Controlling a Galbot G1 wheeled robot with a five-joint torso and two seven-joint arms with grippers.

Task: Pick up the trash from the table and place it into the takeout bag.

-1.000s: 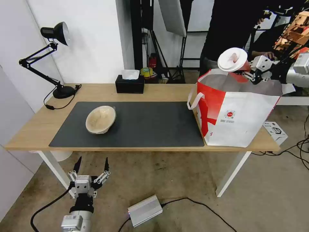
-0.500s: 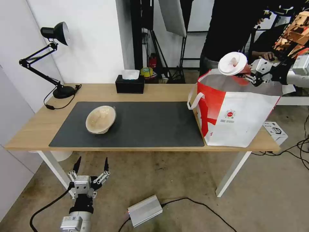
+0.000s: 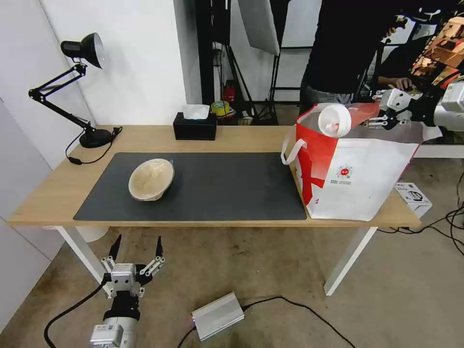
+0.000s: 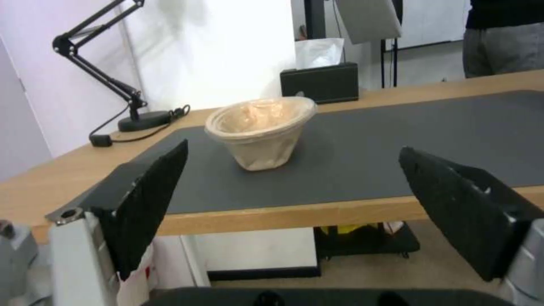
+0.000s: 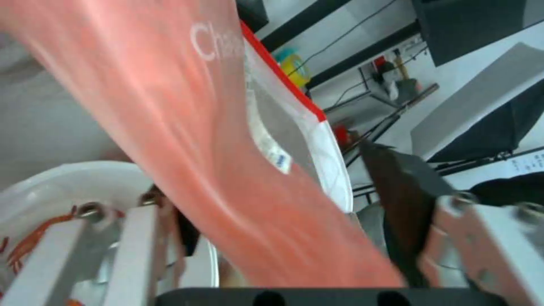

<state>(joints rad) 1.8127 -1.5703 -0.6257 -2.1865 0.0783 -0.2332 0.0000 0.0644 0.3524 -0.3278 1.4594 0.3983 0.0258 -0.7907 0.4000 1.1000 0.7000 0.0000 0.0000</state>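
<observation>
The red drink cup (image 3: pixel 349 116) with its white lid lies tipped on its side across the open top of the takeout bag (image 3: pixel 353 179), lid toward the table's (image 3: pixel 43 198) middle. The bag stands upright at the table's right end. The tan pulp bowl (image 3: pixel 151 179) sits upright on the dark mat. Inside the bag rests a white bowl (image 5: pixel 51 191).

White letters "Cha" partly readable on red drink cup (image 5: pixel 187 102), bag logo print illegible
</observation>
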